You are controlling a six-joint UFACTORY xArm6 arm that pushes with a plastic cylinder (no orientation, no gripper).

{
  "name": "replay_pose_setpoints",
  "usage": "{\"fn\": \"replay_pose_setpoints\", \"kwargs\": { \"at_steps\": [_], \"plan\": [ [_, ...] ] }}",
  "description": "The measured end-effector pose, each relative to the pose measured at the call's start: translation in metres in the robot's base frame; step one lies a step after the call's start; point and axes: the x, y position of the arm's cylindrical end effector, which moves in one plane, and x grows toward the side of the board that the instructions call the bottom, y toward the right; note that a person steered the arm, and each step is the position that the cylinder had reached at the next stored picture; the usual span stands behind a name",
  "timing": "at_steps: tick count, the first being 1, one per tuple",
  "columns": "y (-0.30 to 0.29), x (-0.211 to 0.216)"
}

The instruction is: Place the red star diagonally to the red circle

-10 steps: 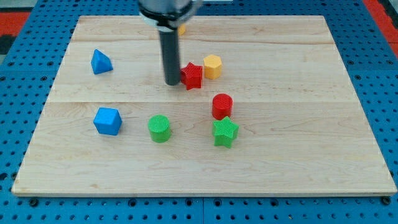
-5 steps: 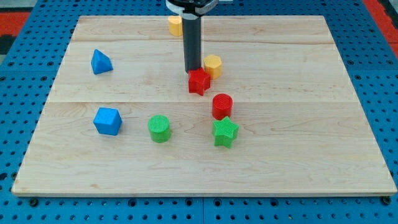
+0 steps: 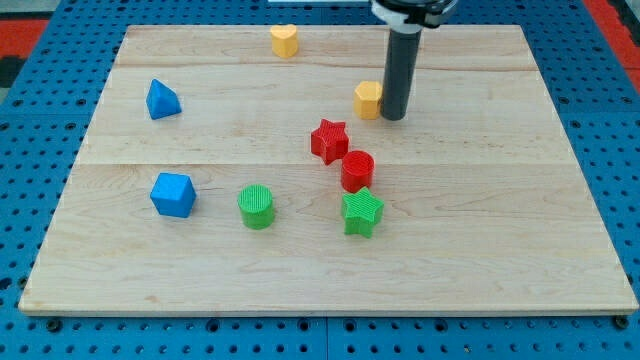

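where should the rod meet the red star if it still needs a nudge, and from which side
There is no gripping here, only pushing. The red star already sits up-left of the red circle, about touching it. My tip is beside the yellow block, up-right of the star. For a small correction I would probably press a flat notch between two points, from the view's top, so it doesn't spin.

Coloured blocks on pale wood

Red star [image 3: 328, 139] and circle [image 3: 357, 170]; two green, two blue, two yellow blocks; dark rod; possibly ribbed green tops.

Pale wooden board [image 3: 480, 230], seemingly matt.
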Motion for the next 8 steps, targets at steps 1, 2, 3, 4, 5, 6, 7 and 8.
{"fn": "replay_pose_setpoints", "kwargs": {
  "at_steps": [1, 2, 3, 4, 5, 6, 7, 8],
  "plan": [
    [-0.005, -0.029],
    [-0.025, -0.055],
    [-0.032, -0.072],
    [-0.032, -0.08],
    [-0.026, -0.08],
    [-0.026, -0.08],
    [-0.076, -0.078],
    [-0.141, -0.08]
  ]
}}
